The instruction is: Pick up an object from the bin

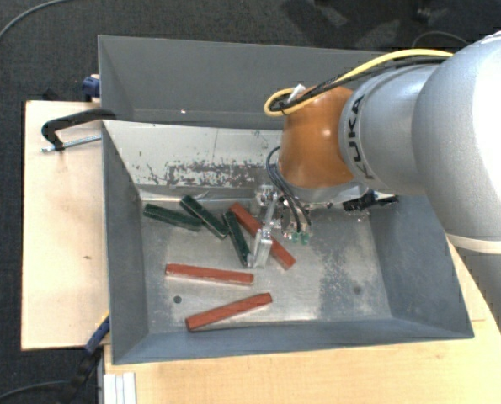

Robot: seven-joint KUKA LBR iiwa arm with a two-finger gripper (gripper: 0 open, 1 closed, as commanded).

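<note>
Shows two-finger gripper [265,238] low at the floor centre of the grey metal bin [119,251], at a short flat red bar [281,257] just beside a flat dark green bar [237,236]. Cannot tell claw's state. Probably risks nipping both bars, or skidding off the red one's edge.

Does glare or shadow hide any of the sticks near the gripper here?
Camera view: glare sits on the bin's back wall, above the sticks, not on them; the gripper itself covers parts of a red-brown stick and a dark green stick; no heavy shadow there.

"KUKA" lettering, on the grey arm [439,116]
</note>
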